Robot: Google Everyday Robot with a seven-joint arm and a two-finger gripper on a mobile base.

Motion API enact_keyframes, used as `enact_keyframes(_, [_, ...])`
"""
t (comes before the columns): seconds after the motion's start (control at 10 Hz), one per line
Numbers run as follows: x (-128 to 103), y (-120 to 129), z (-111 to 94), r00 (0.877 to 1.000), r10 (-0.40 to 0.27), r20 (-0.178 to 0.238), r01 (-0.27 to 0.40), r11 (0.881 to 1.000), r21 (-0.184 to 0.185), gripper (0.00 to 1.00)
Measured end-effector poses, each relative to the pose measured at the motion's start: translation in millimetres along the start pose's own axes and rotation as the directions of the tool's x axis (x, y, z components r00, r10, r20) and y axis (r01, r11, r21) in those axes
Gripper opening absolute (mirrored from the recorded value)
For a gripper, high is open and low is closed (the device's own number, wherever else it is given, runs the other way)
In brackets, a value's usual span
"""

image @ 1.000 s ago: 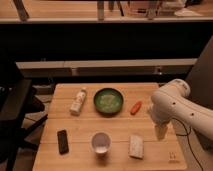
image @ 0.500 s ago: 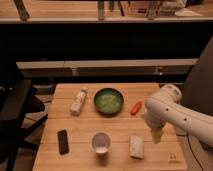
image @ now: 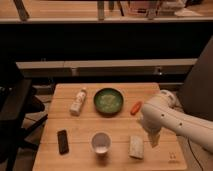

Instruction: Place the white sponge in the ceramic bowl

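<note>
Things lie spread on the wooden desk point(image: 75, 159). The white sponge point(image: 136, 146) lies flat near the front edge, just right of the white cup point(image: 101, 142). The claw point(image: 153, 140) hangs just beside the sponge (on its right side, a little above), released and grasping nothing. The green bowl point(image: 108, 100) stands farther back, apart from the sponge, between a white bottle point(image: 78, 101) and a small orange thing point(image: 135, 107). A flat black object point(image: 63, 141) lies left of the cup.
</note>
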Motion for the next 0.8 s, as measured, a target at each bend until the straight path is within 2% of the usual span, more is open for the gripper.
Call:
enact_keyframes(0.2, [-4, 4, 20, 0.999, -0.037, 0.014, 0.037, 0.999, -0.004, 0.80])
enact_keyframes(0.5, [-9, 4, 32, 0.997, -0.072, 0.021, 0.072, 0.997, -0.010, 0.80])
enact_keyframes(0.8, [-13, 8, 60, 0.994, -0.102, 0.037, 0.103, 0.994, -0.024, 0.80])
